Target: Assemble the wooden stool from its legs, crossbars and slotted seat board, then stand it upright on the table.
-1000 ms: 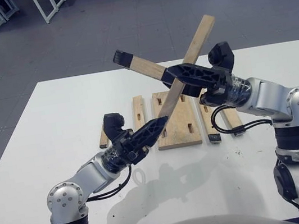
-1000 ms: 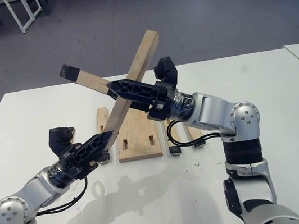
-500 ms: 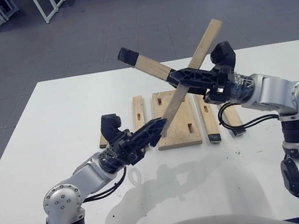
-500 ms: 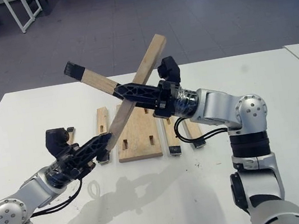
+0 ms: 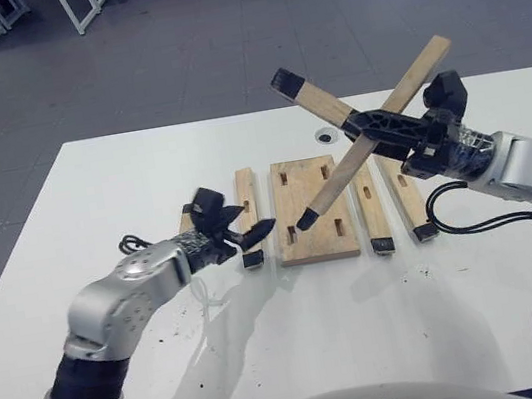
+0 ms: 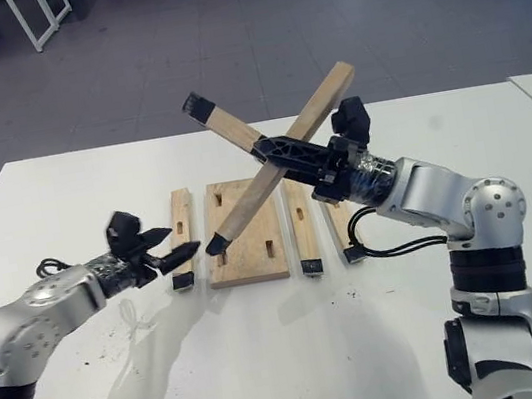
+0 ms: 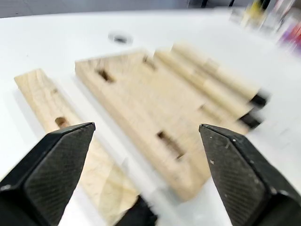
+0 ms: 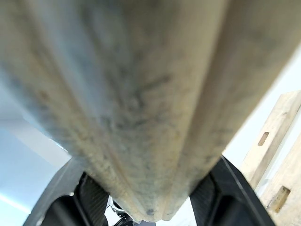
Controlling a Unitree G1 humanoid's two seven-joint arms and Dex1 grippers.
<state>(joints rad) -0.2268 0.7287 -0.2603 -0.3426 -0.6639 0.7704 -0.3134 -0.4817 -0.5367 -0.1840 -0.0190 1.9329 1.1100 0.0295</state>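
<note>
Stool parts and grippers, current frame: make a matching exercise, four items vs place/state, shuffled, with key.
Items:
1. crossed legs
2. seat board
3. left gripper
4. two loose legs

Places/states:
A. lying flat, just right of the board
B. open, low over the table, left of the board
C. lying flat mid-table, slots facing up
D. clamped in the right gripper, up in the air over the board

Pairs: 1-D, 2-C, 3-B, 4-A
</note>
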